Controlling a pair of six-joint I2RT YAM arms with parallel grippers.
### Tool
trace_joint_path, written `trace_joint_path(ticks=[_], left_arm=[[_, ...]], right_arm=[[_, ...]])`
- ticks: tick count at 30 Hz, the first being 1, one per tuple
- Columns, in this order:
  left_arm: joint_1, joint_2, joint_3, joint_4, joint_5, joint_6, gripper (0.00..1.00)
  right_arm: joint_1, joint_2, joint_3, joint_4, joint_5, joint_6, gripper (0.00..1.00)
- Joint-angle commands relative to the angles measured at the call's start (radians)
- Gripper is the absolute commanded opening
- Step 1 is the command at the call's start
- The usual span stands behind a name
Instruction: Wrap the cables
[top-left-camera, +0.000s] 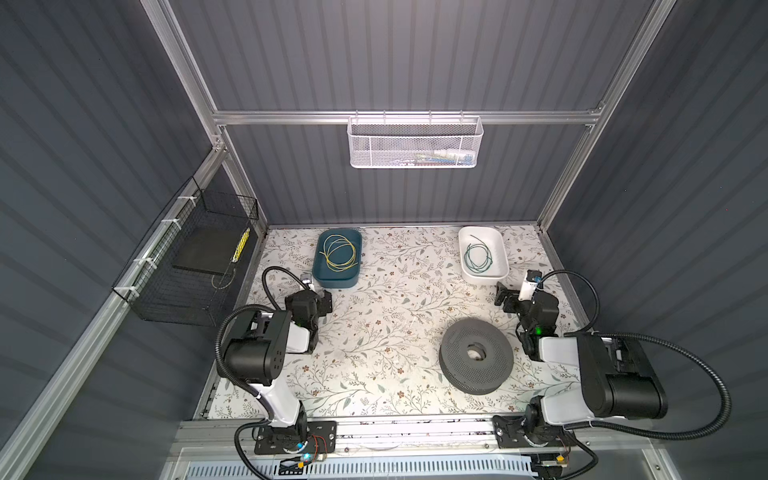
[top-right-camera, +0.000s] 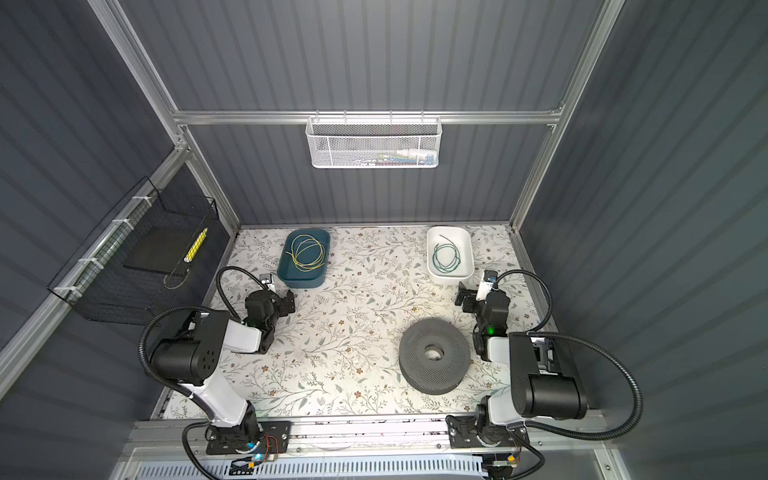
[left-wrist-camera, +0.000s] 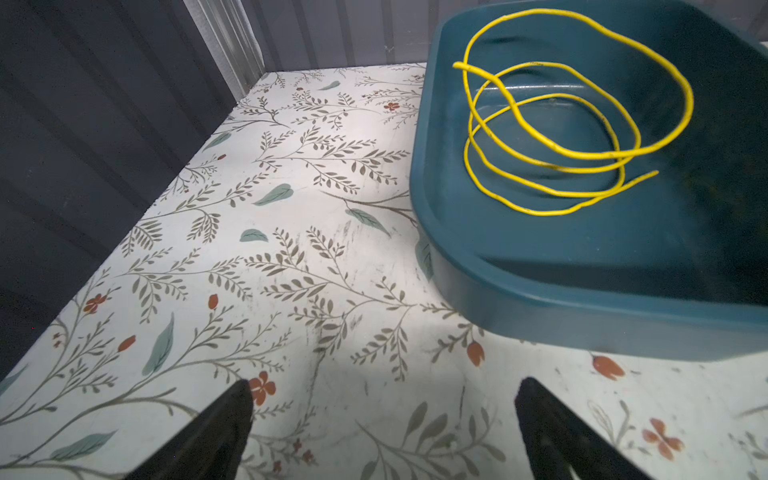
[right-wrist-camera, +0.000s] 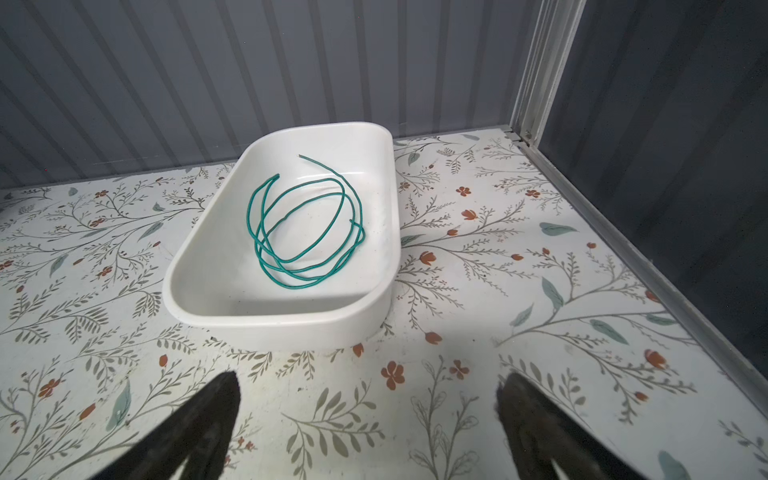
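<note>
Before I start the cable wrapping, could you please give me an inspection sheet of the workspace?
Surface: floral table cover, lightly scuffed.
Job's things: yellow cable loosely coiled in the teal tray; green cable loosely coiled in the white tray; neither wrapped.
Clutter: grey perforated reel lying flat on the table's right half.
Claws: left claw open, empty, short of the teal tray; right claw open, empty, short of the white tray.
Cables: black ribbed hoses loop clear of both trays.
Surroundings: white mesh basket on the rear rail; black wire basket at the left side; grey ribbed walls.
</note>
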Motion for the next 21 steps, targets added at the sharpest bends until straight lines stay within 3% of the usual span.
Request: trace_joint_path(ticks=[1, 21], left_arm=[[-0.001, -0.012, 0.012, 0.012, 0.006, -0.009, 1.0], [-0.001, -0.014, 0.011, 0.012, 0.008, -0.009, 0.99]], right_arm=[[0.016, -0.011, 0.006, 0.011, 0.017, -0.021, 0.99], [0.021, -0.011, 0.003, 0.017, 0.029, -0.024, 0.99]])
